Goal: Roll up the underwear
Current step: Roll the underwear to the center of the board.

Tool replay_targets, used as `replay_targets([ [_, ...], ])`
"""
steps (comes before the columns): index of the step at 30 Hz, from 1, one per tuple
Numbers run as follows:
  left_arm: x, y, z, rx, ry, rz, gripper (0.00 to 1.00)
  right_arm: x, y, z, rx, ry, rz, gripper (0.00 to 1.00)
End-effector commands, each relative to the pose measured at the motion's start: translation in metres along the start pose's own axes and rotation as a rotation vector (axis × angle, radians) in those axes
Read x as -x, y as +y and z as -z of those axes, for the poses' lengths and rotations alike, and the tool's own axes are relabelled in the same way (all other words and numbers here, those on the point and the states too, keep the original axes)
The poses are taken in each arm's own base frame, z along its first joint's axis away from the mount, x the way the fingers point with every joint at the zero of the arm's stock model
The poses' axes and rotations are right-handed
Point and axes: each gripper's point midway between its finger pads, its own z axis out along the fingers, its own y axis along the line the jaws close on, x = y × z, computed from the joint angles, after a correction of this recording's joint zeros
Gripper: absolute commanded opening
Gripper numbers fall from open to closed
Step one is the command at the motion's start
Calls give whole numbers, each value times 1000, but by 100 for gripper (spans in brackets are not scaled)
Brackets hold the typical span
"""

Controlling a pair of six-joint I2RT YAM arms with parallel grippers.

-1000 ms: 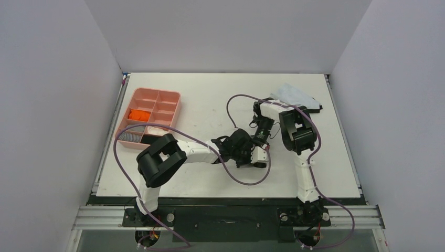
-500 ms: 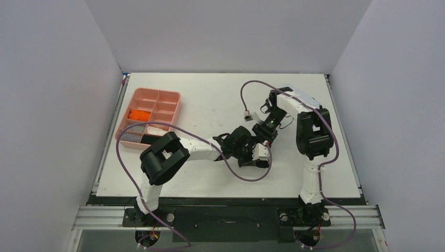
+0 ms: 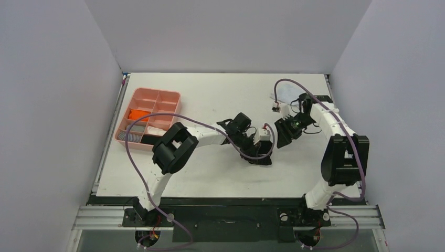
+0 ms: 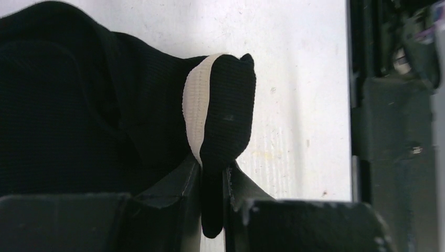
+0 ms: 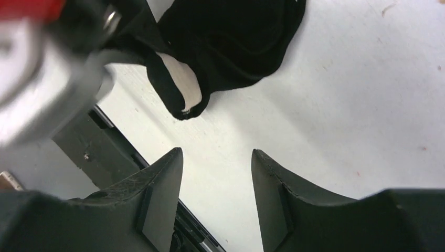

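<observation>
Right claw (image 3: 283, 135) has pulled off the bundle since a second ago. Then it sat right beside the left claw (image 4: 212, 176); now it stands off to the right and further from the near edge, with its elbow swung out toward the right wall. The left arm has kept the bundle in about the same place.

Left claw: jaws narrow, pinching a fold of the black underwear (image 4: 78, 105). The pinched tab runs down between the fingers (image 4: 176, 186). The beige waistband (image 4: 195, 113) curls over just above the grip. The rest of the garment is bunched to the left of the fingers in the wrist view and lies on the white table (image 4: 294, 105).

Right claw, own wrist view: jaws apart, middling wide, nothing between them, bare table under the gap. The black garment lies beyond the fingertips, not touching them, with the waistband end poking toward them. The left claw shows as a blurred body at upper left.

Top view: black garment is mid-table at the left claw, right claw near it but apart. Orange underwear (image 3: 138, 114) sits in a left-hand compartment of the pink tray (image 3: 156, 91), at the table's left side. A pale cloth (image 3: 287, 93) lies at back right, partly hidden behind the right arm.
</observation>
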Motion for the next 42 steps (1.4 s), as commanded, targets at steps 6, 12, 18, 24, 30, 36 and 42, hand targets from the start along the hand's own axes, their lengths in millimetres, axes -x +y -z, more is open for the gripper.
replay_targets([
  [6, -46, -7, -11, -222, 124, 530, 0, -3, 8, 15, -130, -156, 63, 47],
  [12, -44, -3, -18, -303, 148, 784, 0, -6, 19, 5, -253, -137, 192, 48],
  [18, -49, 7, -20, -373, 161, 954, 0, 2, 26, -6, -458, -121, 363, 52],
  [24, -54, 11, -19, -386, 183, 1032, 0, 7, 45, -33, -534, -49, 545, 56],
  [30, -59, 14, -20, -367, 216, 1043, 0, 2, 43, -58, -561, 54, 633, 58],
  [36, -62, 15, -20, -361, 228, 1046, 0, -7, 31, -74, -597, 159, 698, 58],
  [42, -65, 15, -21, -358, 236, 1049, 0, -18, 27, -90, -580, 209, 722, 58],
])
